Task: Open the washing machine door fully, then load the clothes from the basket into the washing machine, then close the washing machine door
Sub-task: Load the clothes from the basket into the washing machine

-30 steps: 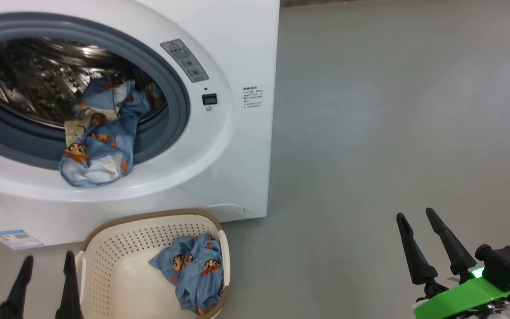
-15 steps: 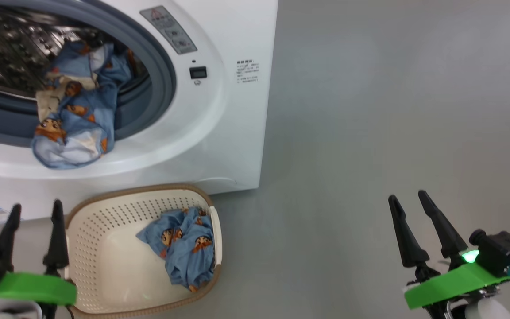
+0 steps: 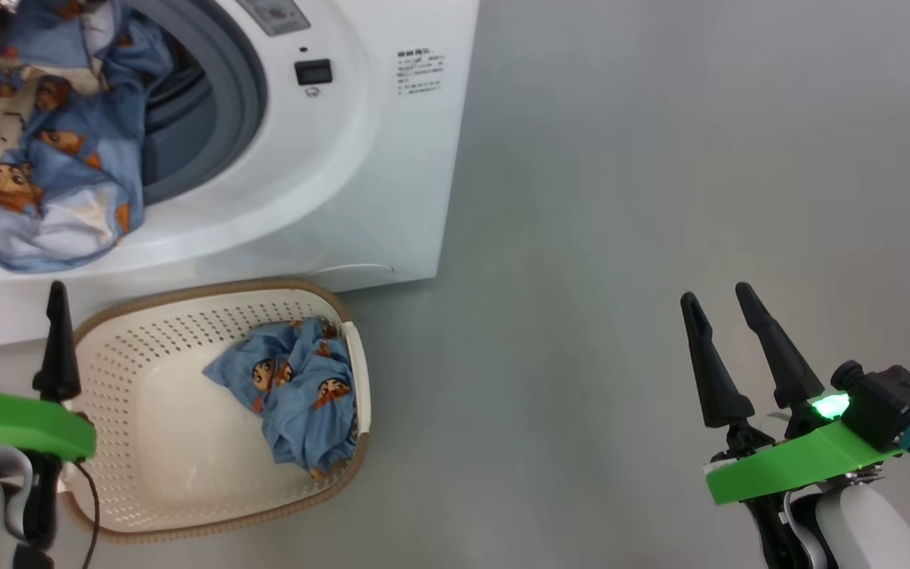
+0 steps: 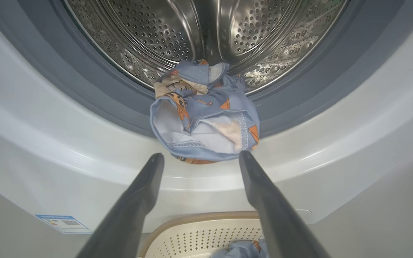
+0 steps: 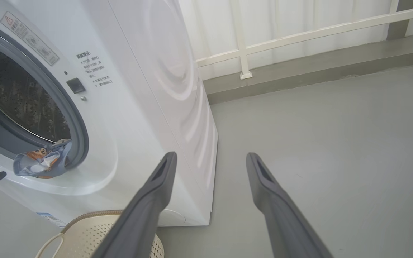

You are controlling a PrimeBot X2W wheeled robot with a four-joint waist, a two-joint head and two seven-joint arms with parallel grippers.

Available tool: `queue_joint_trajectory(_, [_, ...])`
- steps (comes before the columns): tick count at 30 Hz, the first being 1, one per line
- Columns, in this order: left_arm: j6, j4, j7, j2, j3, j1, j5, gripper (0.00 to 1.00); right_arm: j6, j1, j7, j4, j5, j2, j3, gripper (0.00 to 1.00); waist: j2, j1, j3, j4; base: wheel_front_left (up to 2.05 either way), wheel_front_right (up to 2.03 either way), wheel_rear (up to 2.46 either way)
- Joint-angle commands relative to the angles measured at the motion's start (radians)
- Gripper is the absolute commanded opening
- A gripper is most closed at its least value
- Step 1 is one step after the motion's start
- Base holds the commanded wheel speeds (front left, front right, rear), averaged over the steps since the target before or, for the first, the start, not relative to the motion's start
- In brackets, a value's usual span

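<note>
Left gripper (image 3: 19, 294): jaws wide apart, empty, just beside the basket (image 3: 186, 299). Right gripper (image 3: 716, 294): wide apart, empty, over bare floor (image 3: 660, 158). Basket contents: one crumpled blue garment (image 3: 297, 387). Washing machine (image 3: 392, 158): second garment (image 3: 44, 197) draped over the seal (image 3: 226, 103), hanging half out. Left wrist view adds the steel drum (image 4: 206, 32); right wrist view adds a white railing (image 5: 299, 39).

Printed text (image 3: 419, 73) on the washing machine (image 3: 376, 205) is too small to read.

We see a grey floor (image 3: 660, 158) spreading right. Far off, a white railing (image 5: 317, 35) stands above a grey kerb (image 5: 317, 68).
</note>
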Motion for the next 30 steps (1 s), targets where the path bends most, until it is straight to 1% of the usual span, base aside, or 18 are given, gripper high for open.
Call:
queue_joint_trajectory(1, [0.001,0.005,-0.006,0.049,0.020,-0.038,-0.018,1.00,0.007,-0.019,-0.008,-0.026,-0.017,-0.008,0.019,1.00,0.0000,-0.0002,0.032,-0.019,0.00,0.00,0.00])
queue_joint_trajectory(3, [0.001,0.044,-0.006,0.067,0.011,-0.078,-0.036,1.00,0.007,-0.030,-0.008,-0.030,-0.020,-0.005,0.020,1.00,0.0000,-0.0002,0.053,-0.026,0.00,0.00,0.00])
queue_joint_trajectory(16, [0.001,0.158,-0.006,0.124,-0.007,-0.192,-0.105,1.00,0.007,-0.052,-0.008,-0.036,-0.027,0.002,0.026,1.00,0.0000,-0.0002,0.098,-0.042,0.00,0.00,0.00])
queue_joint_trajectory(22, [0.001,0.216,-0.006,0.127,-0.017,-0.220,-0.150,1.00,0.007,-0.060,-0.008,-0.033,-0.030,0.010,0.032,1.00,0.0000,-0.0002,0.103,-0.045,0.00,0.00,0.00])
queue_joint_trajectory(30, [0.001,0.242,-0.006,0.129,-0.052,-0.224,-0.181,1.00,0.007,-0.060,-0.008,-0.032,-0.027,0.010,0.038,1.00,0.0000,-0.0002,0.097,-0.046,0.00,0.00,0.00])
